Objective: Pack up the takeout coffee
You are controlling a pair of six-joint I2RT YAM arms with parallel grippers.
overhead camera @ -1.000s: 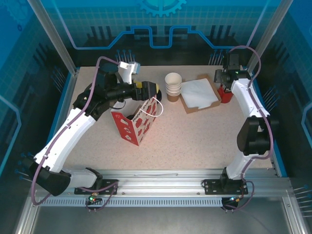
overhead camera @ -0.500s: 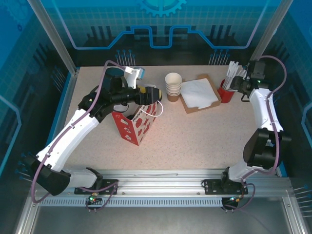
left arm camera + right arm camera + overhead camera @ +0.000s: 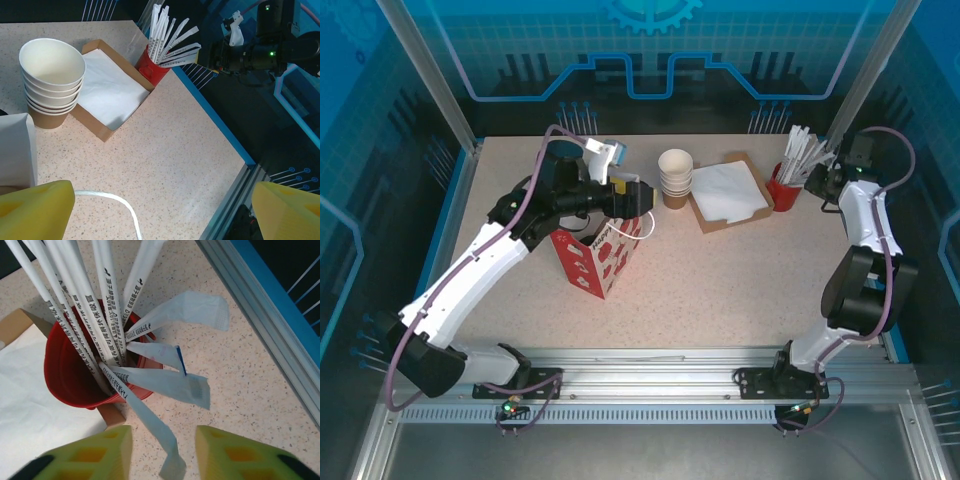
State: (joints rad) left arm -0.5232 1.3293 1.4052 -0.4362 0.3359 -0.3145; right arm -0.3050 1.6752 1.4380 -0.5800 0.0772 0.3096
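Observation:
The takeout coffee is in the paper bag, its dark lid showing. My left gripper (image 3: 638, 197) hovers over the open top of the red-and-white paper bag (image 3: 598, 255), just left of the cup stack. In the left wrist view its yellow fingers (image 3: 37, 212) stand wide apart with only table and the bag's white rope handle (image 3: 117, 205) between them, so the left gripper (image 3: 162, 212) is open and empty. My right gripper (image 3: 823, 178) is at the back right beside a red cup of wrapped straws (image 3: 70, 370). The right gripper (image 3: 162, 455) has its jaws apart, with a loose wrapper end (image 3: 155, 432) hanging between them untouched.
A stack of lidless paper cups (image 3: 675, 177) stands at the back centre. Beside it is a brown cardboard tray of white napkins (image 3: 730, 192), and the red straw cup (image 3: 783, 190) sits just right of that. The table's blue right edge (image 3: 260, 315) runs close past the right gripper.
The right arm swung from over the straw cup out to its right side and its jaws narrowed. The left gripper edged right above the bag, still open.

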